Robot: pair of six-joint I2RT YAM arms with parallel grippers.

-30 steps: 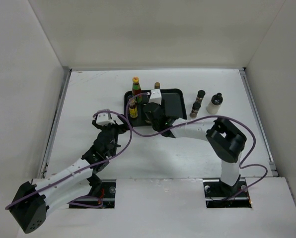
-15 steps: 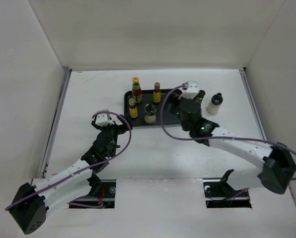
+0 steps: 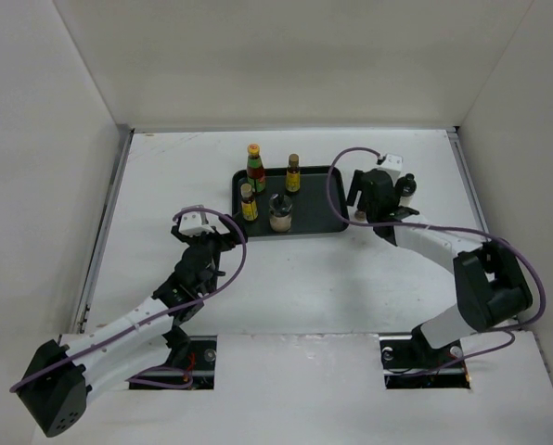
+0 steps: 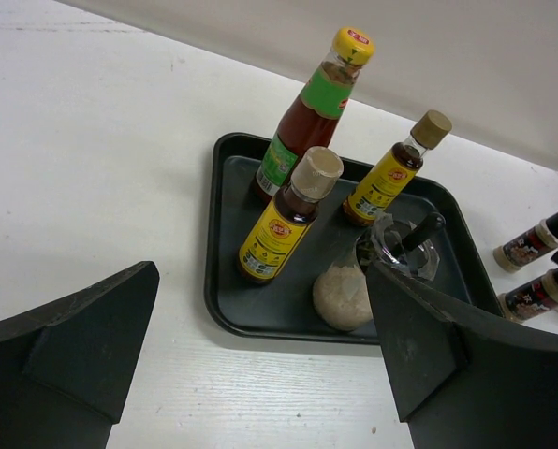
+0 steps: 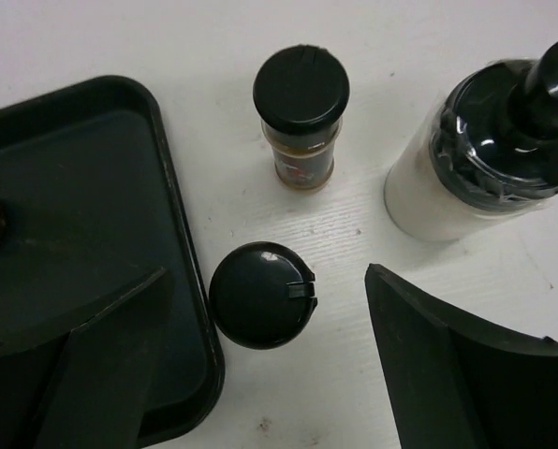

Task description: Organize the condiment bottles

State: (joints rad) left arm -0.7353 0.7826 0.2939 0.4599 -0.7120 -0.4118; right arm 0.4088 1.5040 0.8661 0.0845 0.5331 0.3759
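A black tray point(image 3: 325, 215) holds the green-and-red yellow-capped bottle point(image 3: 255, 167), two amber yellow-labelled bottles point(image 3: 293, 173) point(image 3: 249, 201) and a pale-bodied bottle point(image 3: 280, 214). My right gripper point(image 5: 268, 281) is open just right of the tray. Its jaws stand either side of a dark-capped brown bottle point(image 5: 260, 295) seen from above, without touching it. A second dark-capped brown bottle point(image 5: 301, 117) and a pale dark-capped bottle point(image 5: 480, 164) stand beyond it on the table. My left gripper point(image 4: 260, 313) is open and empty, in front of the tray point(image 4: 213, 299).
White walls close in the table on three sides. The right half of the tray point(image 5: 82, 187) is bare. The right arm's purple cable point(image 3: 337, 176) loops over the tray's right edge.
My right gripper has moved from over the tray to the right, off its edge, leaving a pale-bodied bottle standing on the tray. The left arm has not moved.
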